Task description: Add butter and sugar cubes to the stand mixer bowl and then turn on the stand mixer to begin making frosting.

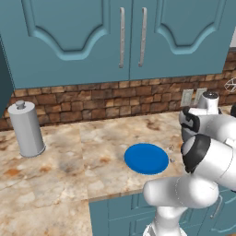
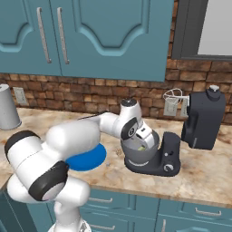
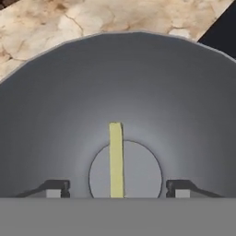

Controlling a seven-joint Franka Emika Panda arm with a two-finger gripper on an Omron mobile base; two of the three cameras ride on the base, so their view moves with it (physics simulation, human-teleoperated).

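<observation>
The gripper (image 3: 116, 188) hangs over the stand mixer bowl (image 3: 55, 101), its jaws spread wide with nothing between the pads. The butter (image 3: 116, 159) stands free between the two fingertips (image 3: 54, 188), leaning against the bowl's inner wall with its lower end cut off by the hand view's bottom. From the right base view the arm's wrist hides most of the bowl's mouth; only a pale fleck shows inside. The stand mixer (image 2: 201, 118) sits toward the right end of the counter (image 1: 55, 161), head tilted up. A blue plate (image 1: 146, 158) lies near the counter's front edge, a grey canister (image 1: 26, 128) at the left end. Brick backsplash and teal cabinets rise behind.
</observation>
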